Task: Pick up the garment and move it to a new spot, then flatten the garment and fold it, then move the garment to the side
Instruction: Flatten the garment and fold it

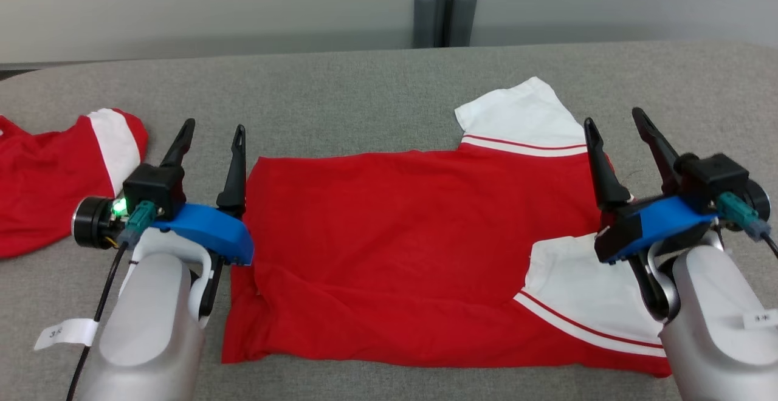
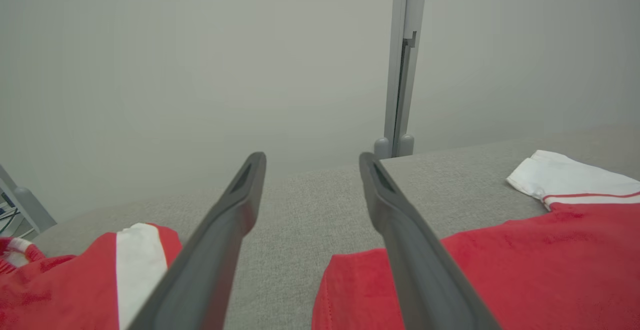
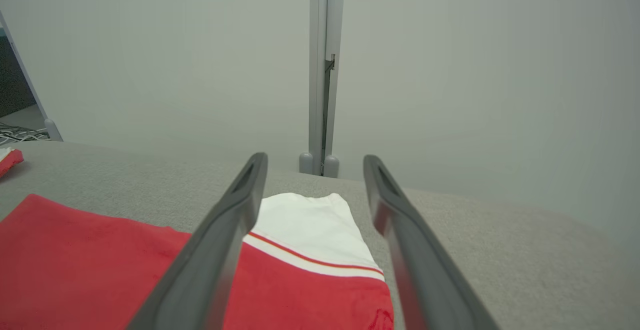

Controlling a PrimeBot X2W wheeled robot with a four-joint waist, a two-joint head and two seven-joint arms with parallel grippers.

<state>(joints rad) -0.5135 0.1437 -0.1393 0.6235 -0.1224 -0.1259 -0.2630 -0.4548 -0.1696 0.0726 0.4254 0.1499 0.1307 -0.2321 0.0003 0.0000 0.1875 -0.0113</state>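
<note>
A red garment (image 1: 395,249) with white sleeves lies spread flat across the middle of the grey table (image 1: 364,85), hem to the left and sleeves to the right. My left gripper (image 1: 213,127) hovers open just off the hem's far corner, nothing between its fingers. Over the shoulder end at the right, my right gripper (image 1: 614,123) also stands open and empty. In the left wrist view the garment (image 2: 500,270) lies right of the open fingers (image 2: 220,240). The right wrist view has the far white sleeve (image 3: 305,230) between its fingers (image 3: 400,240).
A second red and white garment (image 1: 55,176) lies crumpled at the table's left edge, also in the left wrist view (image 2: 75,280). A grey post (image 1: 447,6) stands behind the table against the pale wall. Bare grey tabletop stretches beyond the garment.
</note>
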